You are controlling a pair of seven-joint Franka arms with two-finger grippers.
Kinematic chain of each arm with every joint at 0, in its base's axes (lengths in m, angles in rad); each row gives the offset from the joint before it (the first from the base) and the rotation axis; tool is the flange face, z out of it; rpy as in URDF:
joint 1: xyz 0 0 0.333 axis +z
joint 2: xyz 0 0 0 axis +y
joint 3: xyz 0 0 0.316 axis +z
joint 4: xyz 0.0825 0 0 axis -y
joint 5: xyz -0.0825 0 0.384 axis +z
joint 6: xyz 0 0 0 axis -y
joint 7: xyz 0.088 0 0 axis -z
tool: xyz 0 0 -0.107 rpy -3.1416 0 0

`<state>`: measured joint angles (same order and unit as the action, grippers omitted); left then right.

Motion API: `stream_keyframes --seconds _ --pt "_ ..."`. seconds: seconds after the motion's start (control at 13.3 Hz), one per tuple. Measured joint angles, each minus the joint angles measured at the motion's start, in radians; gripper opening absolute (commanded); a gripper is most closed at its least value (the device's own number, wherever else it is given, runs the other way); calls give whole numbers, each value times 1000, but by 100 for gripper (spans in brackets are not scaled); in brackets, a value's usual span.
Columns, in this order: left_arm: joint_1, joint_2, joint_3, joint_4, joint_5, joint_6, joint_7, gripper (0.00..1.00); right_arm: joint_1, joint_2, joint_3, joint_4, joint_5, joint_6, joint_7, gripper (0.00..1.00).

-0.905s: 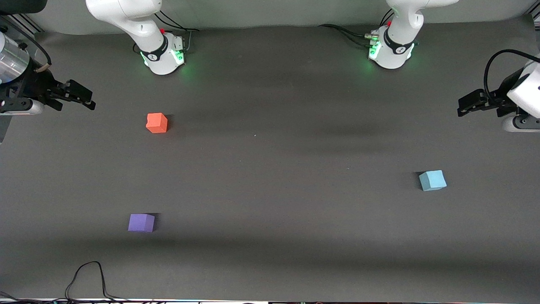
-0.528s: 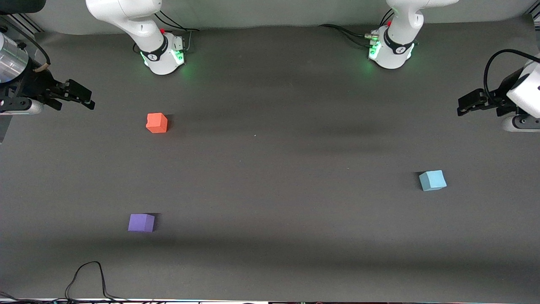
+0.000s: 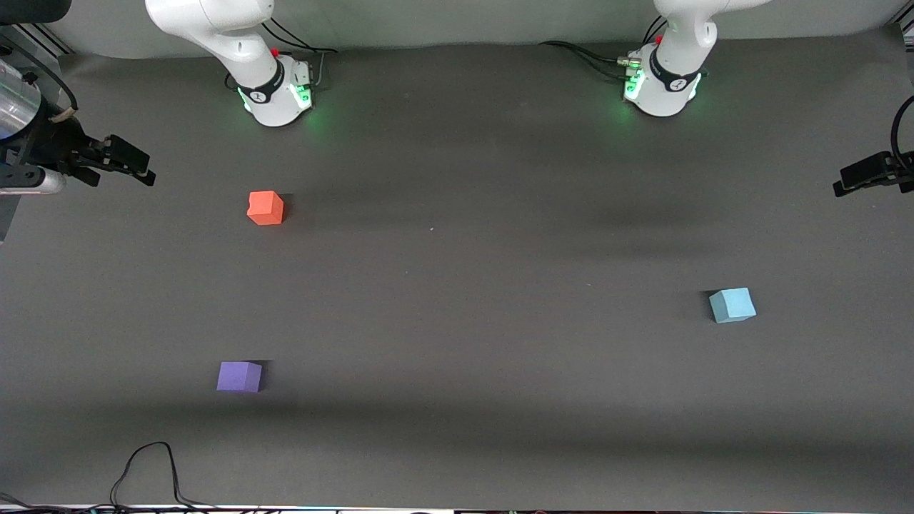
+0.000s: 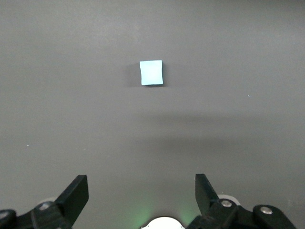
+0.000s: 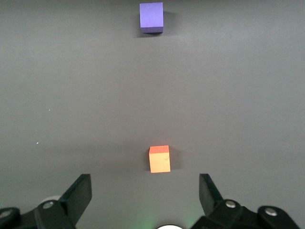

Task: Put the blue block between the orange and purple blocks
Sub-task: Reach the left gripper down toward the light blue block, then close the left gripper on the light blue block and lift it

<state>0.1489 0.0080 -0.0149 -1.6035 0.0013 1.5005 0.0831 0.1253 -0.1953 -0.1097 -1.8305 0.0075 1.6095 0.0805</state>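
Note:
The light blue block (image 3: 732,305) sits on the dark table toward the left arm's end; it also shows in the left wrist view (image 4: 151,72). The orange block (image 3: 265,208) and the purple block (image 3: 239,376) sit toward the right arm's end, purple nearer the front camera; both show in the right wrist view, orange (image 5: 159,159) and purple (image 5: 151,17). My left gripper (image 3: 860,176) is open and empty, up in the air at the table's left-arm end (image 4: 141,191). My right gripper (image 3: 125,163) is open and empty, up in the air at the right-arm end (image 5: 144,188).
The two arm bases (image 3: 275,89) (image 3: 660,82) stand along the table's back edge. A black cable (image 3: 150,467) loops onto the table at the edge nearest the front camera, near the purple block.
My left gripper has drawn back toward the view's edge at its end of the table. My right gripper has barely moved. The blocks have not moved.

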Motion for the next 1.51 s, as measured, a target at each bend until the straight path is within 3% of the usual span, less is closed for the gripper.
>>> stream_keyframes --seconds 0.38,0.83,1.21,1.51 --pt "-8 78 -11 -74 7 179 0 100 -1 5 0 0 0 3 0 100" --pt "-11 177 -13 -317 20 573 0 100 -1 8 0 -1 0 3 0 100" --pt "-11 325 -14 -435 24 896 0 100 -1 12 1 -2 0 3 0 100" --pt "-11 429 -14 -472 25 1076 0 100 -1 13 1 -2 0 4 0 100"
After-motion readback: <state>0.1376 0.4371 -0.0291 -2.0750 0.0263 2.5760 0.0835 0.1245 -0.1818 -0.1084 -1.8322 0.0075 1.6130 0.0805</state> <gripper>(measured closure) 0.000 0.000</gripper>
